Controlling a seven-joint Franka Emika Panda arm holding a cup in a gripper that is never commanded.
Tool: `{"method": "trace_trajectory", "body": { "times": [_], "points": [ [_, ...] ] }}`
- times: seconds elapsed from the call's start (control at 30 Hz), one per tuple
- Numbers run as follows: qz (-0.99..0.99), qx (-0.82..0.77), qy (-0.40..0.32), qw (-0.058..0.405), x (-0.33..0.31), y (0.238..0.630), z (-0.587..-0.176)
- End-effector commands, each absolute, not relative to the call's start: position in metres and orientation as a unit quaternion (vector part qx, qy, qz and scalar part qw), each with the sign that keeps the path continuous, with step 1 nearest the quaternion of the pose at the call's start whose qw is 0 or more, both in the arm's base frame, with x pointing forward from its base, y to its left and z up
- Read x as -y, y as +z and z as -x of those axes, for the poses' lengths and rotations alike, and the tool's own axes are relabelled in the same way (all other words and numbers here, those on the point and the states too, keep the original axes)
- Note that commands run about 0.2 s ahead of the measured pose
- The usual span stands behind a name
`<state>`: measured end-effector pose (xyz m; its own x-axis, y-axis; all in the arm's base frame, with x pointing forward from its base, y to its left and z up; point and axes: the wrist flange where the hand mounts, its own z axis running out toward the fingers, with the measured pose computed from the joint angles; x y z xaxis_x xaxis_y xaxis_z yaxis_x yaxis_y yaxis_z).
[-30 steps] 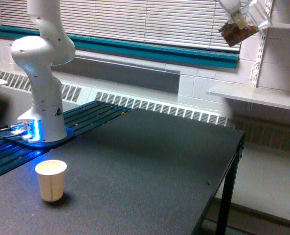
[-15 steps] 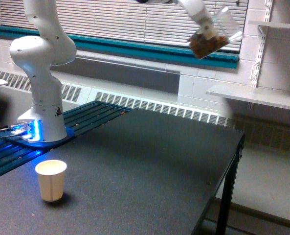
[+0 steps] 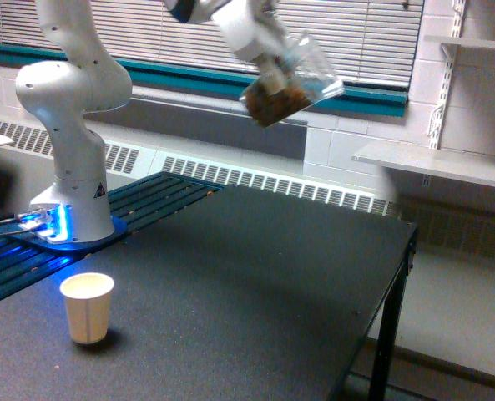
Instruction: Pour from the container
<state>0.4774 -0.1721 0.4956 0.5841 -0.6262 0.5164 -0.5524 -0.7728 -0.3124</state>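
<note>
Container (image 3: 293,79): clear plastic cup-like jar, somewhat motion-blurred.
Contents: brown nut-like pieces gathered at the lower left end.
Pose: tilted, lying roughly sideways, with the open end angled up to the right.
Position: held high in the air, far side of the scene, above centre.

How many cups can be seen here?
2: a cream paper cup standing on the black table near the robot's base, and a clear container of brown pieces held tilted in the gripper.
</note>
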Motion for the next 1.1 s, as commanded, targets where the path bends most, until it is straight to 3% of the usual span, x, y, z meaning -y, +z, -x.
{"method": "trace_trajectory", "body": {
  "times": [0.03, 0.53, 1.1],
  "points": [
    [0.895, -0.311, -0.317, 0.037, 0.201, 0.482, -0.440],
    [0.900, -0.330, -0.283, -0.009, 0.249, 0.432, -0.344],
    [0.906, -0.346, -0.242, -0.031, 0.265, 0.385, -0.273]
  ]
}}
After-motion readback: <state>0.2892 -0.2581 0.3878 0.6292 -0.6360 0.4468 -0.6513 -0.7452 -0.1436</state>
